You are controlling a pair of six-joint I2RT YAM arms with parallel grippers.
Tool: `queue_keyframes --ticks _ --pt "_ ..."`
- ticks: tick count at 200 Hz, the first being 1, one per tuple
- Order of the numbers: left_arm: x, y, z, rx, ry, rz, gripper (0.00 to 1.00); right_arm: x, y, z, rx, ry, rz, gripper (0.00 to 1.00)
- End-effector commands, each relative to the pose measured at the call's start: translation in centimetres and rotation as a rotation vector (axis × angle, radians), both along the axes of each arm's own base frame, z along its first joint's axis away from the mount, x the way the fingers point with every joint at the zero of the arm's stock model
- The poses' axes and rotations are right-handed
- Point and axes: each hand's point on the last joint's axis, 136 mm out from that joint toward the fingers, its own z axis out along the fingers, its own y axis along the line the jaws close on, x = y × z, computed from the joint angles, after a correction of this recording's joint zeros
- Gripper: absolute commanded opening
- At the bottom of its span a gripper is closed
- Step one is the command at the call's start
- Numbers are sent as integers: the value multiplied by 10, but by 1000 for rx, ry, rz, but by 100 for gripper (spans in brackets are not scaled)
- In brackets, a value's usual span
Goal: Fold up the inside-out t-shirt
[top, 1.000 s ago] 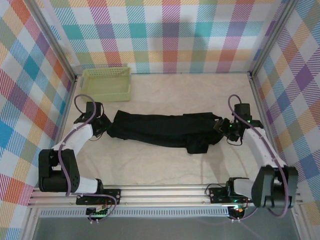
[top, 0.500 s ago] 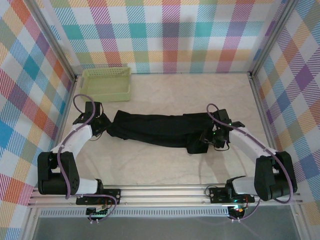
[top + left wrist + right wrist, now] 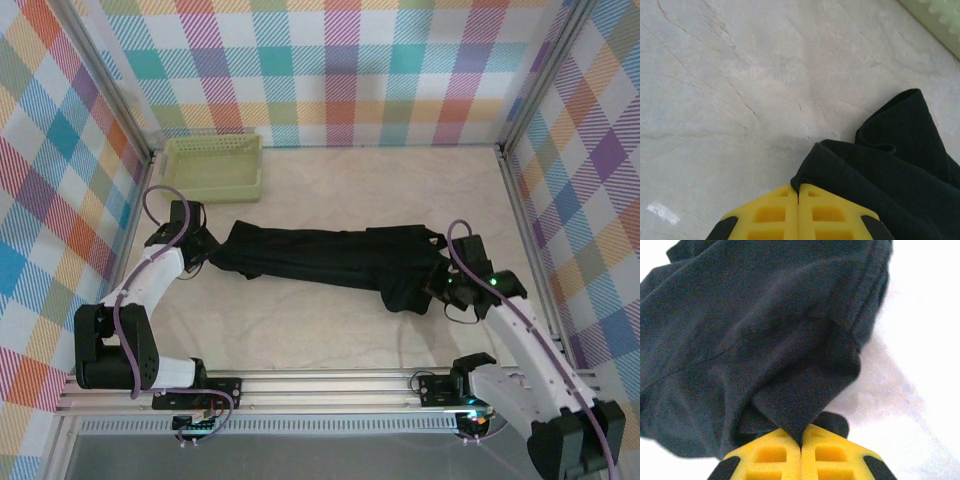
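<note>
Left end effector (image 3: 798,187): clenched, its yellow fingers pressed flat together, with a fold of black cloth nipped at their tips; it sits low over the desk at the shirt's left end.
Right end effector (image 3: 801,432): clenched too, with a dark flap of cloth pinched in the seam between its yellow fingers; it is at the shirt's right end, a little nearer the arm bases than the left one.
Inside-out t-shirt (image 3: 330,258): black and bunched into a long band across the middle of the desk, stretched between the two end effectors. The left end is drawn to a narrow point. Near the right end a thicker lump of cloth sags toward the near edge. Stitched seams show in the right wrist view.
Desk (image 3: 330,335): pale and marbled with fine veins, bare in front of and behind the shirt.
Lattice basket (image 3: 213,165): pale yellow-green plastic, in the far left corner by the back wall, a small gap away from the shirt.
Surround: checked walls (image 3: 330,70) in many colours on three sides.
</note>
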Motion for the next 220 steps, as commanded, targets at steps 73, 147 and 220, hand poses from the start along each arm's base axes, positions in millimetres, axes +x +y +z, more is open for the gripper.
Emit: queue_keyframes --ticks 73,147,220 --pt "0 12 -2 57 15 36 0 -41 -3 -51 15 215 -59 48" --pt "3 7 -2 29 10 27 0 -61 60 -63 153 257 159 59" --pt "12 -3 12 -25 -18 6 0 16 103 -11 216 103 253 6"
